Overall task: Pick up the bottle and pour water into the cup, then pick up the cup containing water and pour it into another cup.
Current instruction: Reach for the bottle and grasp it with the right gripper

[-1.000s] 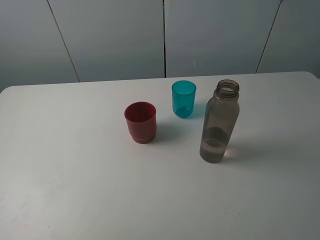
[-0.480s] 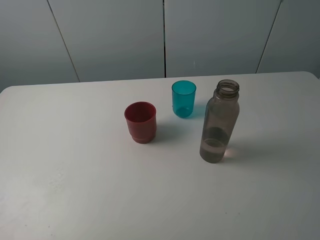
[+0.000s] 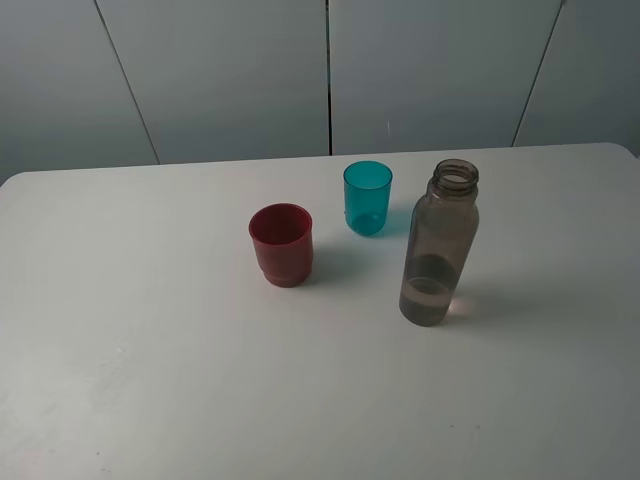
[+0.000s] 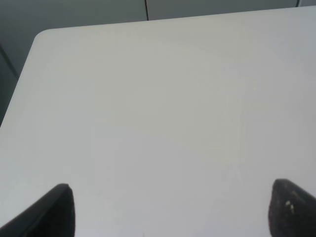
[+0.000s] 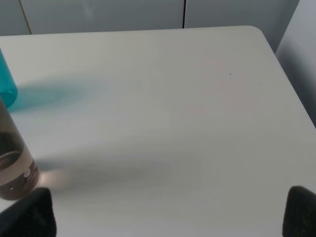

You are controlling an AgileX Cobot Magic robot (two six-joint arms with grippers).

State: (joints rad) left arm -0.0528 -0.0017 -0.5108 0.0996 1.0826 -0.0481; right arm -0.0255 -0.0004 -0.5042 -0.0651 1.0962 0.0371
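Three vessels stand upright on the white table (image 3: 150, 350). The smoky grey bottle (image 3: 440, 245) is uncapped and holds a little water. The teal cup (image 3: 367, 198) is near it, behind and to its left, and the red cup (image 3: 281, 245) is farther left of the bottle. They are spaced, I judge, so each can be grasped alone. The right gripper (image 5: 165, 212), jaws wide apart and empty, waits to the bottle's right, likely to take it first. The left gripper (image 4: 173, 210), also spread, faces bare table away from the bottle.
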